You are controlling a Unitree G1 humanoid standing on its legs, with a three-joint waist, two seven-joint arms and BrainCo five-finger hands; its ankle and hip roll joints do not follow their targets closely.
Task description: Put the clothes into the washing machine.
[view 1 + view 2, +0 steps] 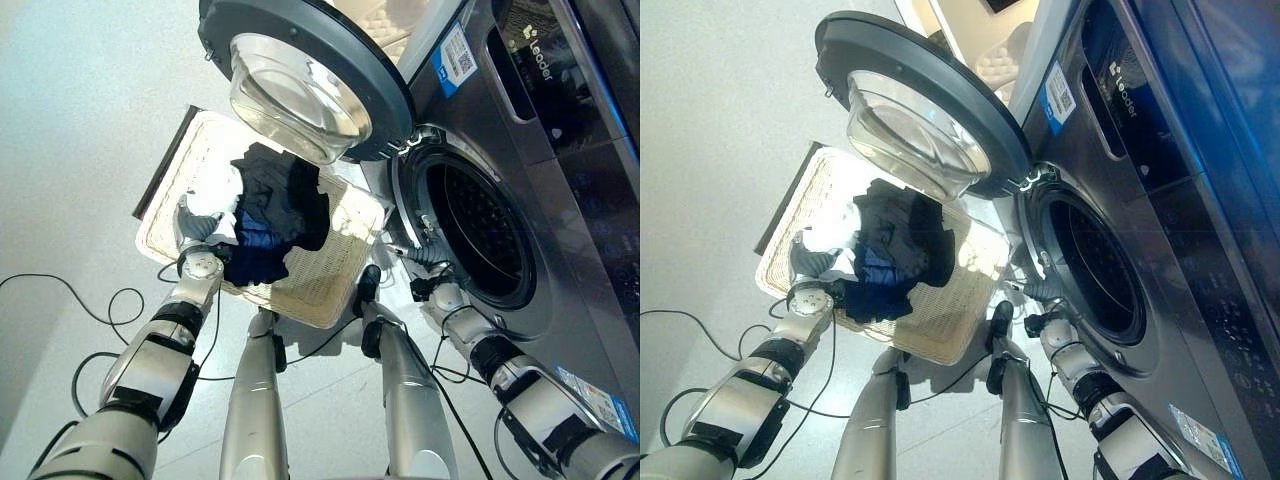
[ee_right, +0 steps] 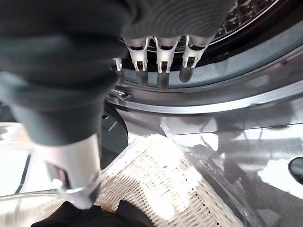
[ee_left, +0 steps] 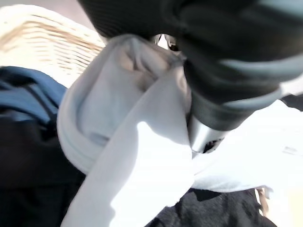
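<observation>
Clothes (image 1: pixel 270 215) lie heaped in a pale woven laundry basket (image 1: pixel 330 280) on the light floor (image 1: pixel 70 130): dark and black pieces on top, a blue one (image 1: pixel 258 240) beneath them, and a white garment (image 1: pixel 215 190) at the basket's near-left side. The left hand (image 1: pixel 200 228) is down on that white garment; in its wrist view the white cloth (image 3: pixel 137 142) bunches up against the dark cover and a silver finger, but whether the fingers are curled round it cannot be told. The washing machine (image 1: pixel 560 180) stands just beside the basket on the robot's right, dark grey, its round door (image 1: pixel 300 70) with the clear glass bowl swung wide over the basket's far end and the perforated drum (image 1: pixel 485 235) open to view. The right hand (image 1: pixel 425 262) hovers at the lower rim of the drum opening, its fingers (image 2: pixel 158 54) straight and spread, holding nothing. On the machine's front there is a blue-and-white sticker (image 1: pixel 457 58) with a square code, and another sticker (image 1: pixel 600 400) low on the panel; their small text is too fine to make out.
</observation>
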